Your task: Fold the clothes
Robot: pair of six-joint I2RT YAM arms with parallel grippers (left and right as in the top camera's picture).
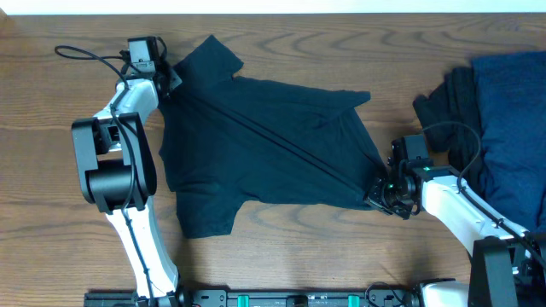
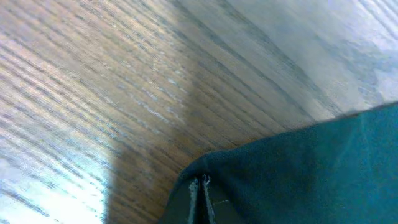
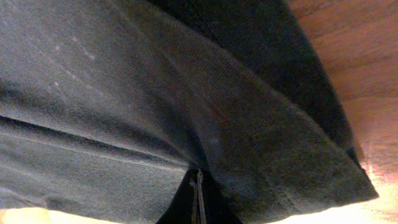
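Black cloth first, nearest us: the right gripper (image 1: 378, 189) was clenched on the hem of the T-shirt (image 1: 256, 145) at four o'clock. We saw the shirt lying across the middle of the wooden table (image 1: 281, 264), a tight ridge running corner to corner. We judged both arms were drawing it flat for a fold. At three o'clock waited the pile of dark clothes (image 1: 503, 111). Farthest, at ten o'clock, the left gripper (image 1: 166, 81) was pinched onto the shirt's far edge.

T-shirt (image 1: 256, 145) lies on table (image 1: 290, 256) left of clothes pile (image 1: 503, 119).
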